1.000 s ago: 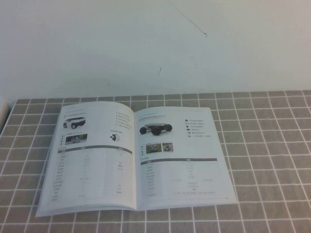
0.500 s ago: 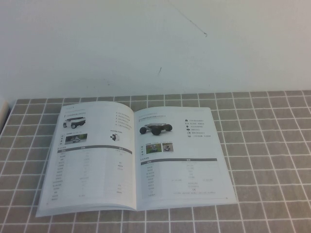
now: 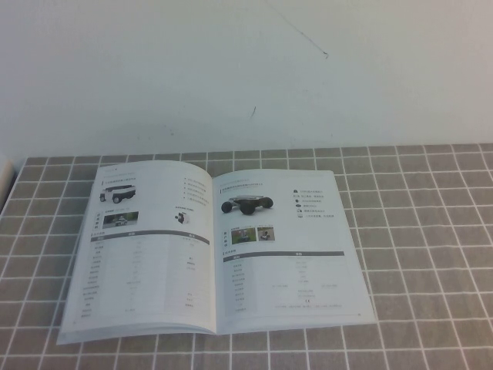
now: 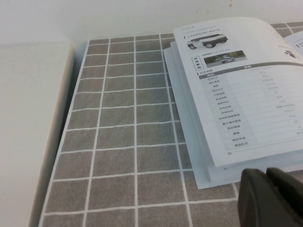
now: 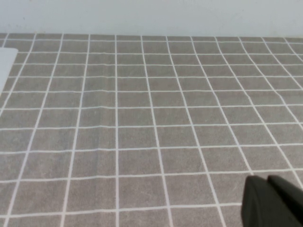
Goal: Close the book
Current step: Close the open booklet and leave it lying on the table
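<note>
One open book point(image 3: 212, 250) is lying flat on the grey tiled tabletop point(image 3: 431, 231), sitting toward nine o'clock of the table's middle. Its two printed pages are facing up and its spine is running from twelve to six o'clock. The left gripper point(image 4: 266, 171) is hovering near the book's corner at about seven o'clock, its dark fingers pressed together and holding nothing. The right gripper point(image 5: 267, 178) is hanging over bare tiles out at the book's three o'clock side, fingers likewise together.
</note>
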{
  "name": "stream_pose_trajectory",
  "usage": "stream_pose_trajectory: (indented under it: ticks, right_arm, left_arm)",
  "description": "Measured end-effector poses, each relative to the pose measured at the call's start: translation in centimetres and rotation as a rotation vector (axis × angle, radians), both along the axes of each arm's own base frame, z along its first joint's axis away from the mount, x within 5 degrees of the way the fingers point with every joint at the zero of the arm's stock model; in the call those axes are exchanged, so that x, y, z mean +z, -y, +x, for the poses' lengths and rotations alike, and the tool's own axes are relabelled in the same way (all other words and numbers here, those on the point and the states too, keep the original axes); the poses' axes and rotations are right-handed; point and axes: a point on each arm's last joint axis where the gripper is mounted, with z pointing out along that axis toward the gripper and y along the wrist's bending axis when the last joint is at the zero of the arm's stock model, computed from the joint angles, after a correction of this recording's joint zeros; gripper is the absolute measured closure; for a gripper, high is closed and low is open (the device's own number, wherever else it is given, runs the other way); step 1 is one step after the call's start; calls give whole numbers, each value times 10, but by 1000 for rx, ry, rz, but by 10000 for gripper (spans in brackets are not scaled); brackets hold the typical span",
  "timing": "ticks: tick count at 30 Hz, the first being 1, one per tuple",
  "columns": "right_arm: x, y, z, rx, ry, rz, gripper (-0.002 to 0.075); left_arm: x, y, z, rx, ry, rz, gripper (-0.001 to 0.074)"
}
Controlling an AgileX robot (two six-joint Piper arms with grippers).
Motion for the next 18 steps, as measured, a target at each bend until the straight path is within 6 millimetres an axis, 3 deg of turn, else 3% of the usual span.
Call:
stream_pose_trajectory:
  ticks: [8, 18]
  right_arm:
    - [5, 0, 3, 8, 80, -19, 729]
    - [65, -6, -2, 70, 751, -66, 729]
  left_arm:
    - [4, 0, 1, -21, 59, 92, 738]
    - [49, 2, 0, -21, 567, 66, 738]
